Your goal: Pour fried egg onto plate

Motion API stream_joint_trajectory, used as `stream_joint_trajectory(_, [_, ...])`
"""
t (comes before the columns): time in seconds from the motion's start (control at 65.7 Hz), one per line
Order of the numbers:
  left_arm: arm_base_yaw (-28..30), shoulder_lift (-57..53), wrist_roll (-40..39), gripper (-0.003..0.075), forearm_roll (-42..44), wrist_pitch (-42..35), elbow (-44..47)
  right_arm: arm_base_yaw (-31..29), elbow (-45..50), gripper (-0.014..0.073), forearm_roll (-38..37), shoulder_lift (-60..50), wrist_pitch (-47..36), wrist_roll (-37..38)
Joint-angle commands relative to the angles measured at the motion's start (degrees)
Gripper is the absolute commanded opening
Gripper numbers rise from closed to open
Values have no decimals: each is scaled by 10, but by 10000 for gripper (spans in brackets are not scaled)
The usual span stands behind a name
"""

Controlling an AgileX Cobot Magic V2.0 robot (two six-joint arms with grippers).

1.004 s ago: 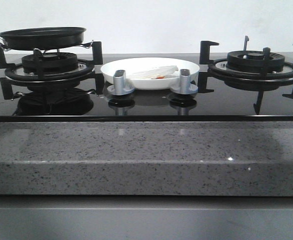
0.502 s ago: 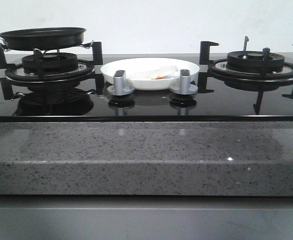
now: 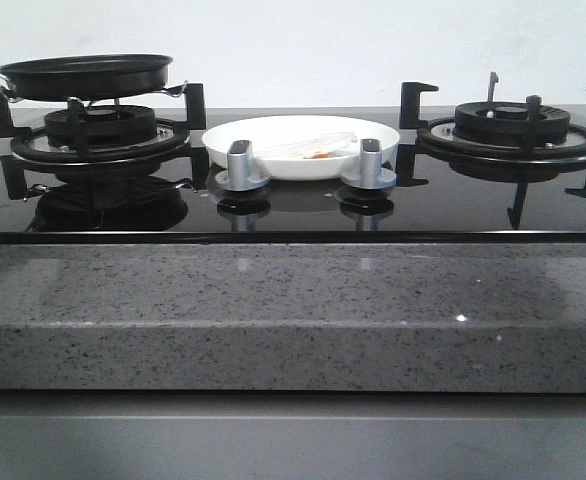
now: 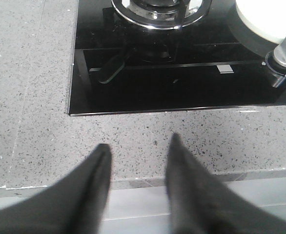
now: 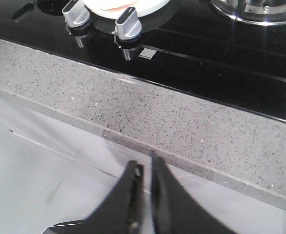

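Note:
The white plate (image 3: 293, 135) sits on the black glass hob between the two burners. The fried egg (image 3: 311, 150) lies in it, pale with an orange spot. The black frying pan (image 3: 83, 75) rests on the left burner. The plate's rim shows in the left wrist view (image 4: 260, 24) and in the right wrist view (image 5: 133, 6). My left gripper (image 4: 138, 144) is open and empty over the stone counter's front edge. My right gripper (image 5: 145, 161) is shut and empty, in front of and above the counter edge. Neither gripper shows in the front view.
Two silver knobs (image 3: 241, 165) (image 3: 369, 163) stand in front of the plate. The right burner (image 3: 508, 130) has raised black pan supports. A speckled grey counter edge (image 3: 293, 310) runs along the front of the hob.

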Motion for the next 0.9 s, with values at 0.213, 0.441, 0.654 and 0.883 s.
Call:
stream_joint_trajectory(0.213, [-4,3,0,-20,-18,-40,-15,-3,-11,-68,5,5,-27,-7])
stream_joint_trajectory(0.441, [-4,3,0,-20,-18,-40,-15,-3,-11,-68,5,5,-27,-7])
stream_joint_trajectory(0.654, [-4,3,0,-20,-18,-40,-15,-3,-11,-68,5,5,-27,-7])
stream_joint_trajectory(0.883, [3,-44,0,-20,14,-78,17,-3,-11,-68,5,5,-27,-7])
